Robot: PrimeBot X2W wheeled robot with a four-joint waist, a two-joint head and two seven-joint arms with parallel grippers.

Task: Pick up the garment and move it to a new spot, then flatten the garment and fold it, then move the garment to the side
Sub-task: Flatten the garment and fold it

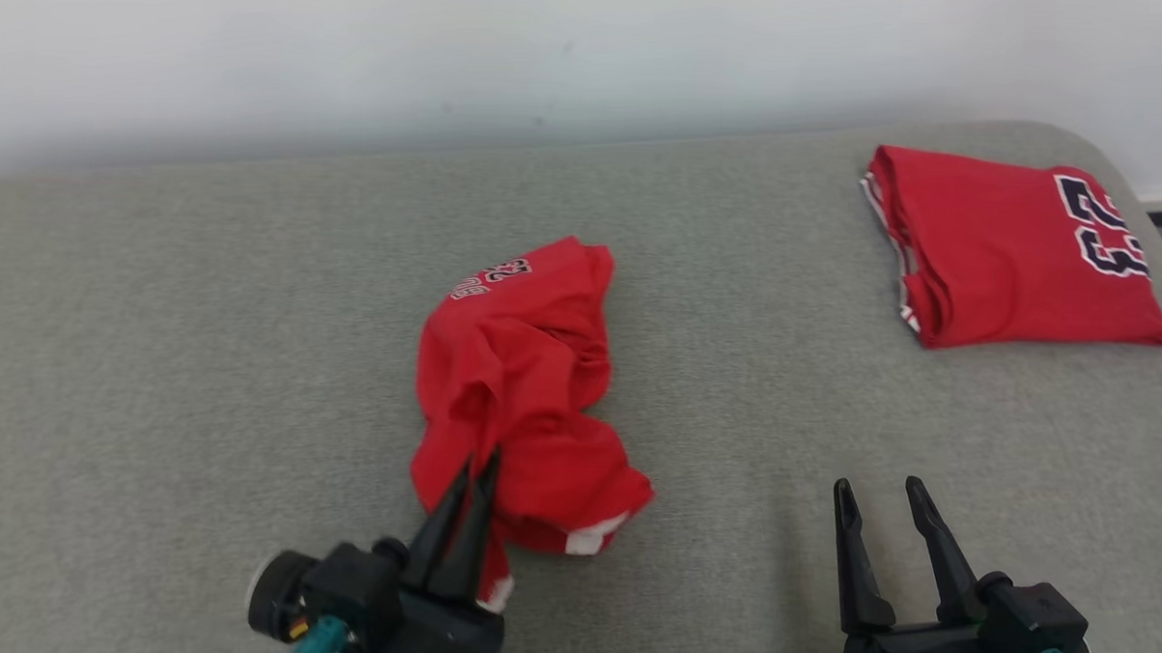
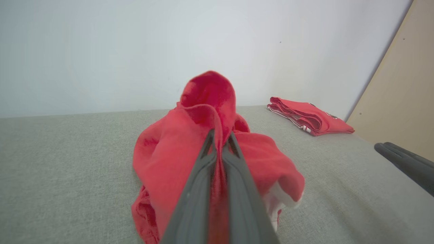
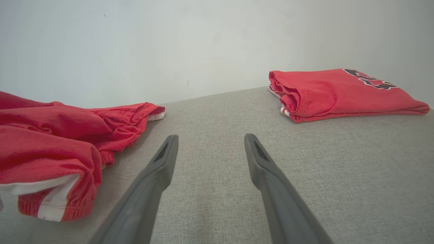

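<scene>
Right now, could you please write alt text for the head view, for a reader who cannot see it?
The left hand is shut on the near end of a crumpled red garment lying in the middle of a grey padded surface. The right hand is open at lower right, and a folded red jersey lies at the far right.

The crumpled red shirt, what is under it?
The crumpled shirt lies on the grey surface, with the left gripper shut on its near edge. Whether anything lies beneath cannot be seen; the cloth covers it.
</scene>
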